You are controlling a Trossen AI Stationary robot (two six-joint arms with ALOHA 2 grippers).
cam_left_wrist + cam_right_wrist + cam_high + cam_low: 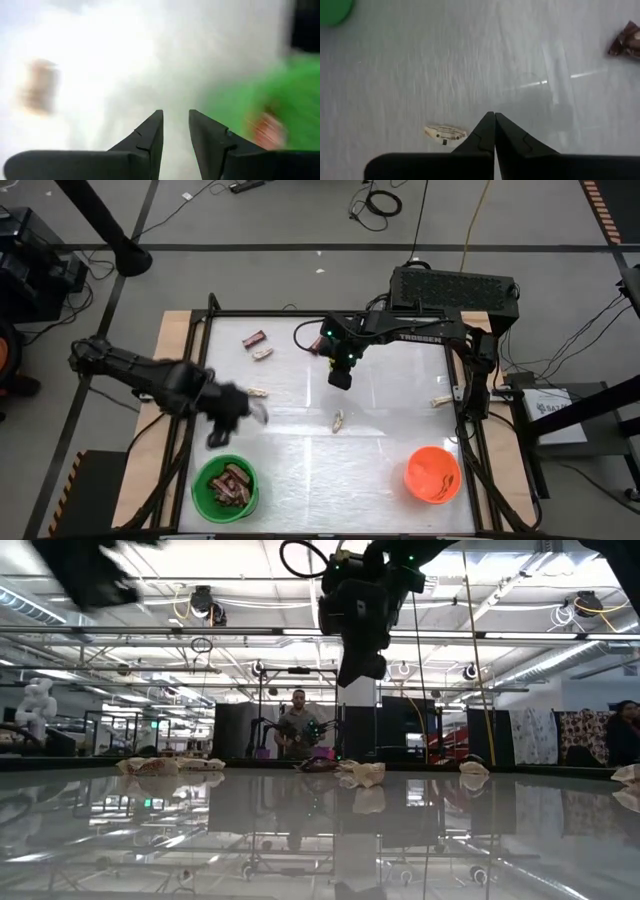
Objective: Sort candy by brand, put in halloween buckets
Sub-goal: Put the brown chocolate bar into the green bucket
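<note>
1. Green bucket point(225, 486): stands at the table's near left corner and holds a heap of dark reddish-brown wrapped bars point(232, 483); this brand appears largely sorted.
2. Orange bucket point(433, 474): stands at the near right corner, well apart from the green one; whether any pieces lie inside, and how many, cannot be told.
3. Left gripper point(236, 412): hovers just beyond the green bucket's rim. Its fingers point(148, 141) stand slightly parted with nothing visible between them, so it reads as released.
4. Right gripper point(340, 376): hangs above the middle of the table point(380, 450), fingers pressed together and empty, over a pale tan bar point(445, 133).
5. Candy left on the table: one dark reddish-brown bar point(253, 338) near the far left with a pale bar point(262, 353) just beside it; a pale bar point(258, 392) near the left gripper; a pale bar point(338, 420) at centre; a pale bar point(441, 401) near the right edge; a second dark bar by the right gripper.
6. Progress, as a judgement: well past halfway; about six bars remain, mostly the pale kind.
</note>
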